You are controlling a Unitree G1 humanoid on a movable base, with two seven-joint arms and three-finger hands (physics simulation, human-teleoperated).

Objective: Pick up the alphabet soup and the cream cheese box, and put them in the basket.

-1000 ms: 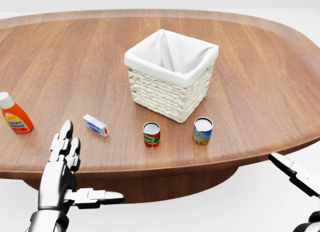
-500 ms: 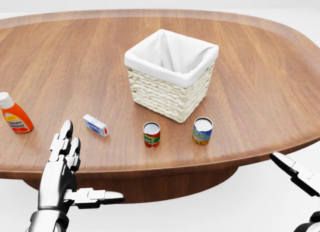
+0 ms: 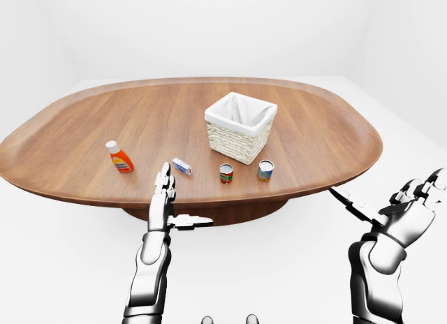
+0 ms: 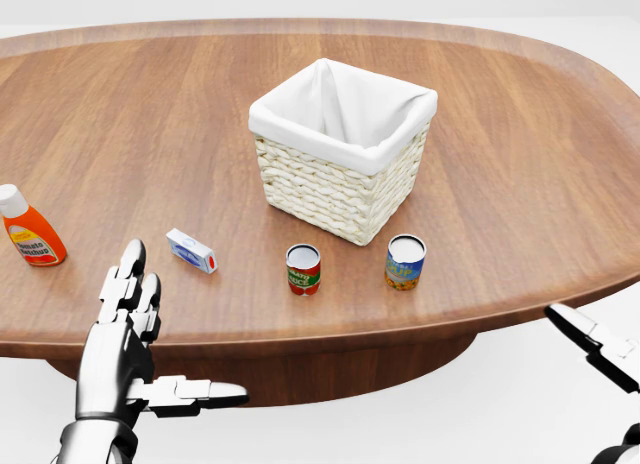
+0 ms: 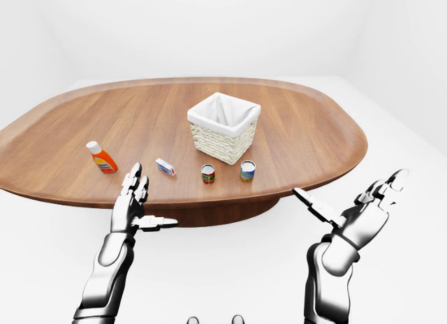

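Observation:
The alphabet soup can (image 4: pixel 405 261), with a blue and yellow label, stands upright near the table's near edge, just below the basket's right corner. The cream cheese box (image 4: pixel 191 251), small, white and blue, lies flat to the left of a red can. The wicker basket (image 4: pixel 340 189) with a white liner stands mid-table and looks empty. My left hand (image 4: pixel 150 334) is open, fingers up, at the table's edge below the box and touching nothing. My right hand (image 5: pixel 363 212) is open and empty, off the table to the lower right; only one finger (image 4: pixel 590 344) shows in the head view.
A red tomato can (image 4: pixel 303 269) stands between the box and the soup can. An orange bottle (image 4: pixel 30 234) with a white cap stands at the far left. The oval wooden table (image 4: pixel 520 184) has a raised rim; white floor surrounds it.
My right hand's finger has slid slightly to the right in the head view. The left hand and all objects have stayed put.

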